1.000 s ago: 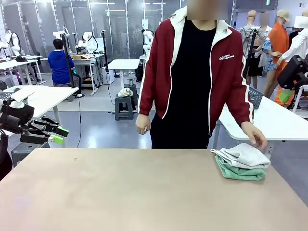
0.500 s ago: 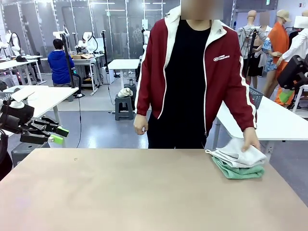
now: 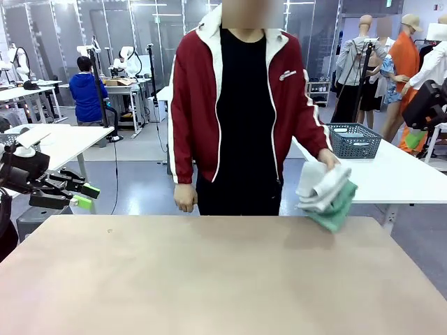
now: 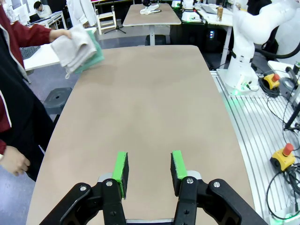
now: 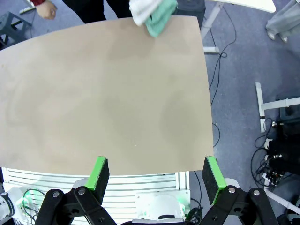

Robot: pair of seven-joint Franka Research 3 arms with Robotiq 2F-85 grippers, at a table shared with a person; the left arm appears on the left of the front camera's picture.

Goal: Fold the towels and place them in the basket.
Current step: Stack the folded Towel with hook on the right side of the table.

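A person at the table's far side holds two folded towels together in one hand, just above the far right corner of the table. The cream-white towel lies over the sea-green towel. The same pair shows in the left wrist view, cream-white towel and green towel, and in the right wrist view, cream-white towel and green towel. The dark grey basket stands on a white table behind the person. My left gripper hovers off the left edge, open and holding nothing. My right gripper is wide open, high over the near edge.
The person's other hand hangs at the far edge, near the middle. A white side table stands behind at the right. The right arm's base and cables sit along the robot's side.
The person has lifted the towel stack off the far right corner and stepped towards picture left, which uncovers the basket behind. Neither gripper has moved.
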